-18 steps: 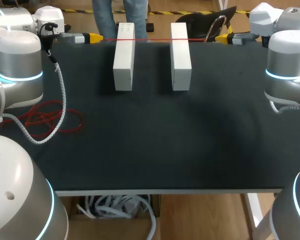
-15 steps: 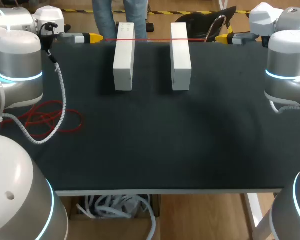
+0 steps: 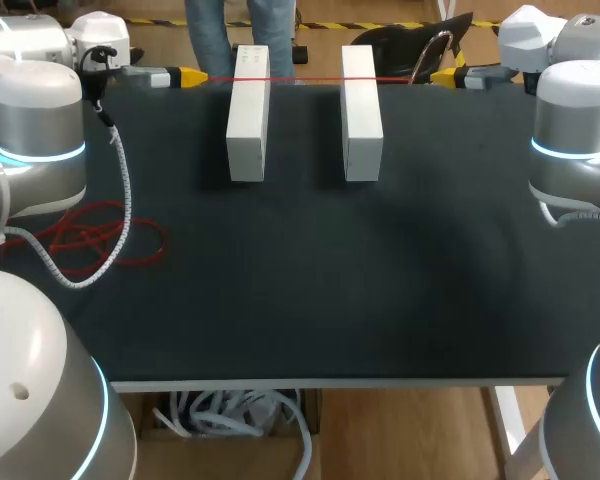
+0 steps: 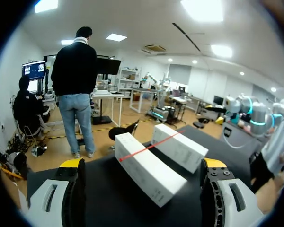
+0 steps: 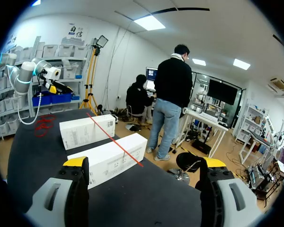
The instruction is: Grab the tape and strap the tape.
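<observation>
Tape ends: the red tape (image 3: 305, 78) runs along the table's (image 3: 310, 300) far edge toward both yellow tips; it touches neither the left gripper (image 3: 192, 75) nor the right gripper (image 3: 442, 75).
Tape in our wrist views: we see it across the tops of the boxes (image 4: 146, 172); a little past them its ends show against the dark table.
Red coil (image 3: 95, 238): near the left edge, partly behind our left arm (image 3: 30, 130) and its grey cable (image 3: 123, 190).
Finger bases (image 4: 68, 203): cut off.
Near corners of the table: hidden under our arms.
Box print: too small to read.
</observation>
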`<action>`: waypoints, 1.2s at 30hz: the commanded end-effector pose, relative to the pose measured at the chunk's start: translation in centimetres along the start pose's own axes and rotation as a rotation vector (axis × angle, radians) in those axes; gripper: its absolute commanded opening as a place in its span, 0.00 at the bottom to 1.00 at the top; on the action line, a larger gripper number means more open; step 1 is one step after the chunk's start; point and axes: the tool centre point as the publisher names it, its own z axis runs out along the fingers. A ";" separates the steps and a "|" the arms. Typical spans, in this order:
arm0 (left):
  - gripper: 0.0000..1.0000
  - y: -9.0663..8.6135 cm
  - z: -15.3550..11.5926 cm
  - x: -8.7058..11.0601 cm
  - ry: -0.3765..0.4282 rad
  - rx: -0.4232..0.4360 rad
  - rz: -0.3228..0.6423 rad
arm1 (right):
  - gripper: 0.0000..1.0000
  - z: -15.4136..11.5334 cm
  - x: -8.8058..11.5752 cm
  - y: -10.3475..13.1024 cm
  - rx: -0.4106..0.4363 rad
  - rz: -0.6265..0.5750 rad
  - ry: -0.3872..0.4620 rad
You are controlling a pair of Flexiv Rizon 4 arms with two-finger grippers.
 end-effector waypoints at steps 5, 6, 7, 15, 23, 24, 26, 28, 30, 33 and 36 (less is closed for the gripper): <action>1.00 -0.3 1.1 -1.2 0.185 0.046 0.082 | 1.00 -0.1 -0.1 0.0 0.001 0.000 0.002; 1.00 -0.3 1.4 -1.3 0.215 0.057 0.093 | 1.00 -0.1 -0.1 0.0 0.001 0.000 0.002; 1.00 -0.3 1.7 -1.5 0.242 0.075 0.102 | 1.00 -0.1 -0.1 0.0 0.001 0.000 0.002; 1.00 -0.9 4.3 -2.1 0.417 0.146 0.173 | 1.00 -0.1 -0.1 0.0 0.001 0.000 0.002; 1.00 -0.5 6.6 -2.2 0.570 0.216 0.250 | 1.00 -0.1 -0.1 0.0 0.001 0.000 0.002; 1.00 -0.4 6.7 -2.1 0.593 0.228 0.262 | 1.00 -0.1 -0.1 0.0 0.001 0.000 0.002; 1.00 -0.2 7.1 -2.1 0.627 0.231 0.277 | 1.00 -0.1 -0.1 0.0 0.001 0.000 0.002; 1.00 0.1 7.4 -2.2 0.651 0.247 0.289 | 1.00 -0.1 -0.1 0.0 0.001 0.000 0.002; 1.00 0.4 7.7 -2.4 0.669 0.249 0.295 | 1.00 -0.1 -0.1 0.0 0.001 0.000 0.002; 1.00 0.8 8.2 -2.7 0.690 0.248 0.303 | 1.00 -0.1 -0.1 0.0 0.001 0.000 0.002; 1.00 1.0 8.7 -2.8 0.702 0.259 0.308 | 1.00 -0.1 -0.1 0.0 0.001 0.000 0.002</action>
